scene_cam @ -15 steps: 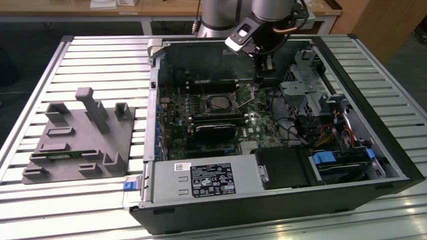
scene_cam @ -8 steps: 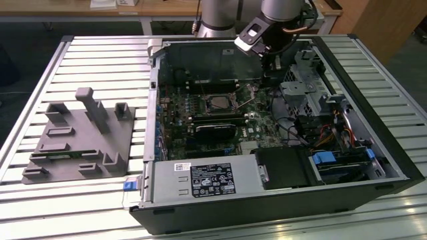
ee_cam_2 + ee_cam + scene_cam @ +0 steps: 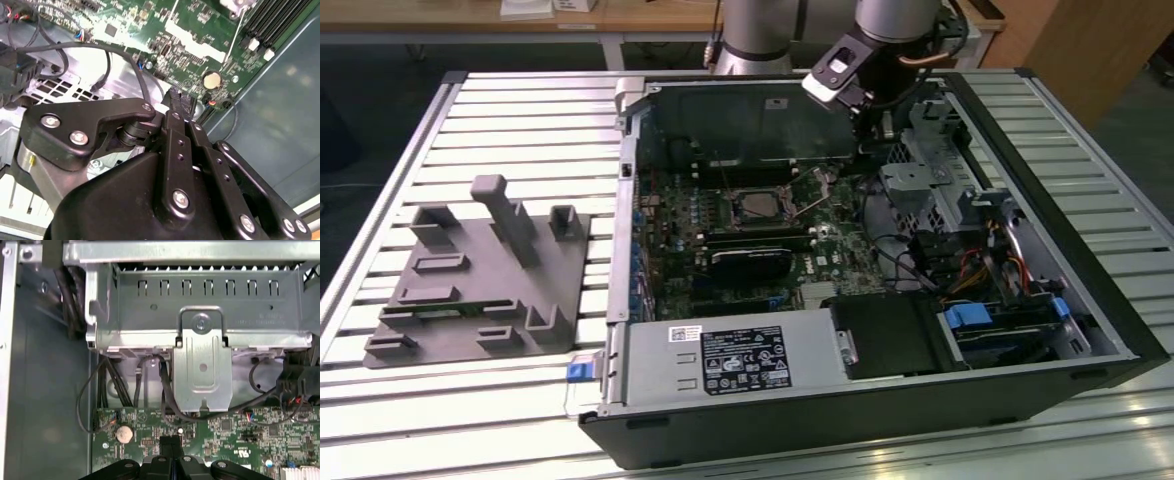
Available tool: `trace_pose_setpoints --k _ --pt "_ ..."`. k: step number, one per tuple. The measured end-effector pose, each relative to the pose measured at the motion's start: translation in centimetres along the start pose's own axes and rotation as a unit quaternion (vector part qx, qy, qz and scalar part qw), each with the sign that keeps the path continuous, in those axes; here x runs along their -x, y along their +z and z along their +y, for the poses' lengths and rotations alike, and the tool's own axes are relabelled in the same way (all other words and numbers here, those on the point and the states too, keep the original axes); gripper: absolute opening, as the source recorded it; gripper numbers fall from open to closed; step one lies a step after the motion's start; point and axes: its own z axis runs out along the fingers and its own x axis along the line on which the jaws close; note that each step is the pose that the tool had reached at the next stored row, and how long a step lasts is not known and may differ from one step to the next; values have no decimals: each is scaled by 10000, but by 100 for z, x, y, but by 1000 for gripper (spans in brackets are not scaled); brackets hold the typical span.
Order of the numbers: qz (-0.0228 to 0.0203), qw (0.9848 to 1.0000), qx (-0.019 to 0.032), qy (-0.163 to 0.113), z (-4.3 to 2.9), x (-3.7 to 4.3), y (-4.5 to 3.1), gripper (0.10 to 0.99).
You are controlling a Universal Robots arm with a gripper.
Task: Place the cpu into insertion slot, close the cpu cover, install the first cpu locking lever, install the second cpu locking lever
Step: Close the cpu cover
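jaws together, nothing seen between the black fingertips; gripper [image 3: 170, 446] hangs just over the green motherboard [image 3: 260, 432], well apart from the cpu socket [image 3: 754, 206] and off to the exterior view's right of it, towards the back wall of the computer case [image 3: 1067, 170]. coin cell battery [image 3: 212, 79] sits near the fingertips, nearer to the socket than they are. metal drive cage [image 3: 200, 330] and black cables [image 3: 167, 390] lie beyond the gripper, on the side away from the socket. the cpu [image 3: 755, 208] lies flat in the socket, a dull grey square, with the cpu cover [image 3: 731, 204] showing as a silver frame round it; cannot tell if it is latched. a thin locking lever [image 3: 817, 208] slants up just beside the socket, on the exterior view's right. grey fixture tray [image 3: 480, 270] rests on the slatted table [image 3: 520, 110], well to the exterior view's left of the socket, outside the case.
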Motion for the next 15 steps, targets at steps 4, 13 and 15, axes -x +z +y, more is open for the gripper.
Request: trace_pose_setpoints --k 4,13,15 --pt "0 10000 0 1 80 -2 6 106" --pt "0 10000 4 -1 48 -2 17 106" --pt "0 10000 5 0 15 -1 51 106"
